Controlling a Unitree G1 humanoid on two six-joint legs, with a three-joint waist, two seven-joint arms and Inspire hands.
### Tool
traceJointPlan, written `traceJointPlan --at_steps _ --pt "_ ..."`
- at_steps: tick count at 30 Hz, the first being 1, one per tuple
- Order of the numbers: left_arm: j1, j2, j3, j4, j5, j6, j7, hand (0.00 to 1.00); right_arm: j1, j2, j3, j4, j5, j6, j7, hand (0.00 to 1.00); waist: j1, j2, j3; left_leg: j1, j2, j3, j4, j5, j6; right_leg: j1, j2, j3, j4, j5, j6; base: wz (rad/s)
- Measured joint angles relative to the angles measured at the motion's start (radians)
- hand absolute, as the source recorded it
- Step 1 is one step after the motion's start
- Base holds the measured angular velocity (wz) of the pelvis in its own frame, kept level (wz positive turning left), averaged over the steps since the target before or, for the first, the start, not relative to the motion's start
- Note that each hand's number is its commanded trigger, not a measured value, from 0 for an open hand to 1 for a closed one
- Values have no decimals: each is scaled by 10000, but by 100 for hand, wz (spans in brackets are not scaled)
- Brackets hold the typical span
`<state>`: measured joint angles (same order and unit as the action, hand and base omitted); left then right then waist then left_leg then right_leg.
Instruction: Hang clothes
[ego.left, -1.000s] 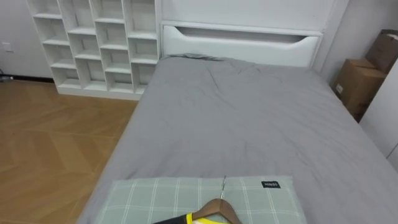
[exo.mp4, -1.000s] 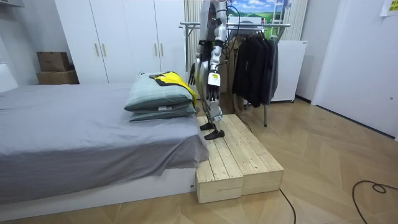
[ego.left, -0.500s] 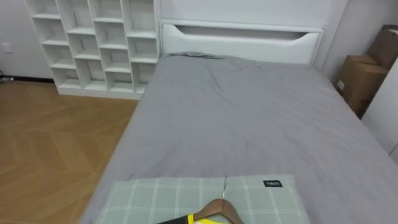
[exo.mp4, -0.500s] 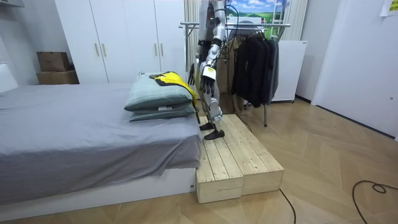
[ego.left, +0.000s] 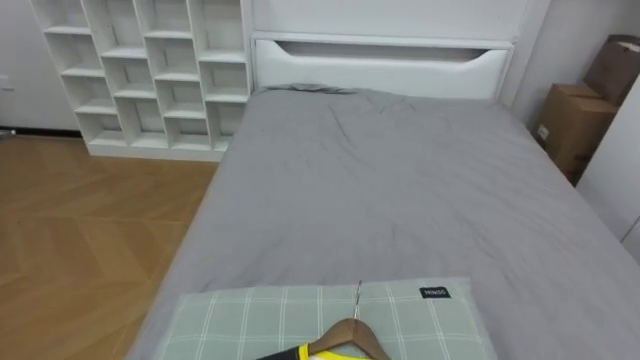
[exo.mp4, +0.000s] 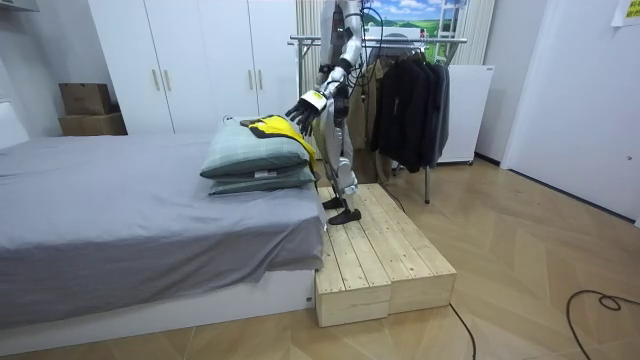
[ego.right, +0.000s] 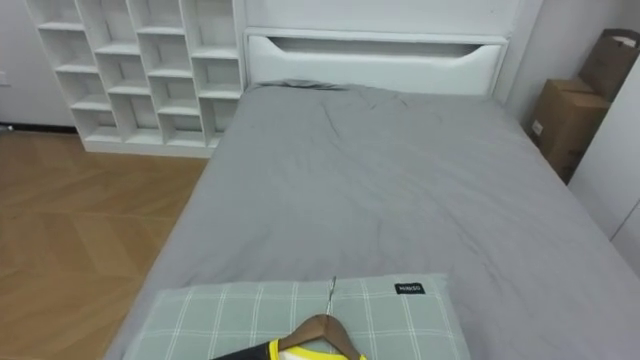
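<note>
A yellow garment (ego.left: 325, 353) with a dark trim lies on a wooden hanger (ego.left: 352, 333), on top of a green checked pillow (ego.left: 250, 320) at the foot of the grey bed (ego.left: 380, 190). In the room view I stand on a wooden platform (exo.mp4: 385, 255) at the bed's end, facing the bed. My left hand (exo.mp4: 302, 107) is raised, fingers stretched out and open, just beside the yellow garment (exo.mp4: 275, 127) and slightly above the stacked pillows (exo.mp4: 255, 152). It is empty. A clothes rack (exo.mp4: 400, 42) with dark clothes (exo.mp4: 410, 105) stands behind me.
A white cube shelf (ego.left: 140, 70) stands left of the white headboard (ego.left: 380, 65). Cardboard boxes (ego.left: 570, 120) sit to the bed's right. White wardrobes (exo.mp4: 190, 60) line the far wall. Wooden floor (ego.left: 80, 230) runs along the bed's left side.
My left arm has swung up from hanging at my side to reach out towards the yellow garment on the pillows. The eye views have shifted slightly.
</note>
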<state>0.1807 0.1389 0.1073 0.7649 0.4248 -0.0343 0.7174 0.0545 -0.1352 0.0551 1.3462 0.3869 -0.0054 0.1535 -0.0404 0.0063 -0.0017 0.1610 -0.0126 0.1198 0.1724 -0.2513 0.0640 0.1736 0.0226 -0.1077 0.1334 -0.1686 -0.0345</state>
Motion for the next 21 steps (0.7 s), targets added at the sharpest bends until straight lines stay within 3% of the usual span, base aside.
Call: traceJointPlan --at_steps 5,11,21 --pt "-138 61 -580 -1031 1061 -192 178 0 -2 -5 -111 -287 -604 -35 23 0 -277 27 -12 21 -10 -85 42 0 3 -12 -2 -2 -1 0 0 3" --pt "-178 111 -900 -1275 2863 -211 205 0 -3 -144 -85 -281 -658 -167 122 0 -381 140 -31 54 -4 14 -10 1 2 -48 82 197 -6 0 0 -4" --pt "-419 185 -1875 -2084 4039 -275 83 0 -97 -243 26 -270 -771 -211 169 0 -448 209 -16 -23 17 124 -32 0 1 -185 106 300 -5 1 0 -5"
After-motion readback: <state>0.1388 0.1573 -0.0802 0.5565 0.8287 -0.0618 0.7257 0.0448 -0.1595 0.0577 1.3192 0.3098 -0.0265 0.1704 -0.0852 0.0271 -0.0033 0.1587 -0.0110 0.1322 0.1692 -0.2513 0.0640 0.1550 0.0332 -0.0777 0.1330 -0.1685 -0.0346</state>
